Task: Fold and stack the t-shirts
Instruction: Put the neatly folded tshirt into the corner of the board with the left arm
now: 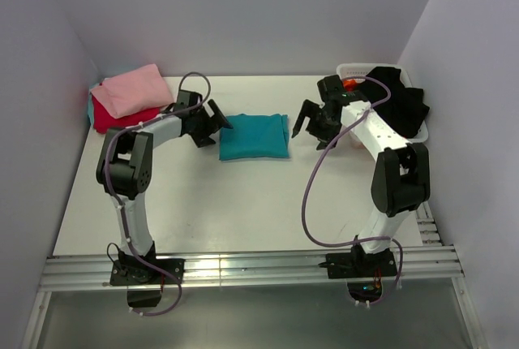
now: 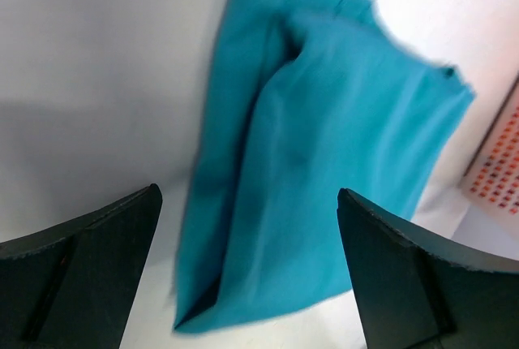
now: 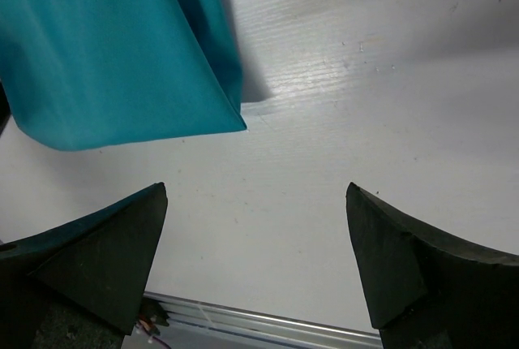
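A folded teal t-shirt lies flat in the middle of the table, also seen as the teal cloth and its corner in the wrist views. My left gripper hovers open just left of it, holding nothing. My right gripper is open just right of it, over bare table. A pink t-shirt rests on a red t-shirt at the back left. A black t-shirt drapes over the white basket, with a bit of orange inside.
Grey walls close the table at the back and both sides. A metal rail runs along the near edge by the arm bases. A pinkish mesh cable sleeve shows at the right of the left wrist view.
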Controlling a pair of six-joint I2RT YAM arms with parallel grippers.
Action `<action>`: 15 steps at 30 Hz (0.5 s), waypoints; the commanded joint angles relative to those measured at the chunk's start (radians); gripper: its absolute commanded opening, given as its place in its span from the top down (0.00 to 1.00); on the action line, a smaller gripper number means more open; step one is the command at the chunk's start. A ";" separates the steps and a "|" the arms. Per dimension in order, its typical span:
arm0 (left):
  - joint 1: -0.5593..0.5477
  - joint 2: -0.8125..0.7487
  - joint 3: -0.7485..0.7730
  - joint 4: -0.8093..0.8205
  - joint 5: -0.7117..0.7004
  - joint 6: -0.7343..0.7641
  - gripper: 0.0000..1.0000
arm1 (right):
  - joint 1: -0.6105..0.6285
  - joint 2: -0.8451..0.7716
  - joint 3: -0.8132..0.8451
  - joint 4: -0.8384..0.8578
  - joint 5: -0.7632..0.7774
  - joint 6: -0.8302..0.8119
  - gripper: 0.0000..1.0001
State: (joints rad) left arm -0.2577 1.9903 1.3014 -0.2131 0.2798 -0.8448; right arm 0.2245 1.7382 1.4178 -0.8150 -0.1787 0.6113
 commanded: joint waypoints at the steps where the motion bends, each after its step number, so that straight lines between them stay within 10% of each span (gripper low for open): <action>1: -0.009 0.116 0.041 0.029 -0.024 -0.019 0.01 | -0.014 -0.037 -0.013 -0.024 0.025 -0.030 0.02; 7: -0.023 0.240 0.140 0.021 -0.030 -0.043 0.18 | -0.050 -0.023 0.000 -0.049 0.028 -0.050 0.04; 11: -0.026 0.323 0.240 -0.012 -0.028 -0.054 0.84 | -0.076 -0.020 0.004 -0.055 0.022 -0.058 0.06; 15: -0.026 0.372 0.314 -0.051 -0.024 -0.046 1.00 | -0.094 -0.022 0.003 -0.056 0.012 -0.061 0.09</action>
State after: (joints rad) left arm -0.2760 2.2745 1.6005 -0.1249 0.3237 -0.9276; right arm 0.1432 1.7329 1.4136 -0.8570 -0.1692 0.5701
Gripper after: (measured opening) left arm 0.025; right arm 0.920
